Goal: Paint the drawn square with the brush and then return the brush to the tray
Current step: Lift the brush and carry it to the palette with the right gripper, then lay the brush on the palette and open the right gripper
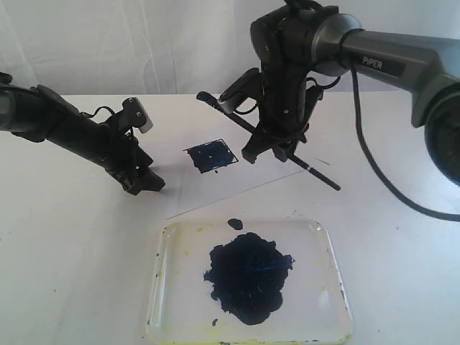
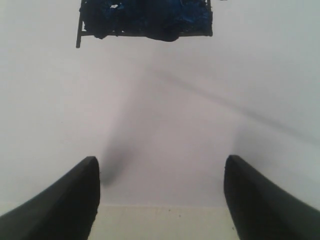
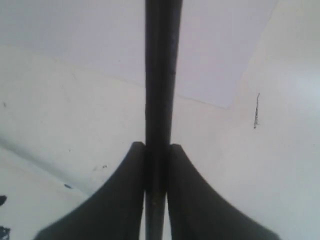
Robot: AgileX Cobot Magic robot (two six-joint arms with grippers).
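The brush (image 1: 320, 176) is clamped in the right tool (image 1: 269, 149), whose jaws are closed on its shaft. It slants through the tool, one end raised behind it and the other low near the paper's (image 1: 215, 190) corner. The square (image 1: 210, 155), filled dark blue, lies on the paper between that tool and the left tool (image 1: 142, 181), which stands wide open and empty at the paper's border. The tray (image 1: 327, 241) with its paint blob (image 1: 248, 277) sits on the table (image 1: 65, 244), in front of both tools.
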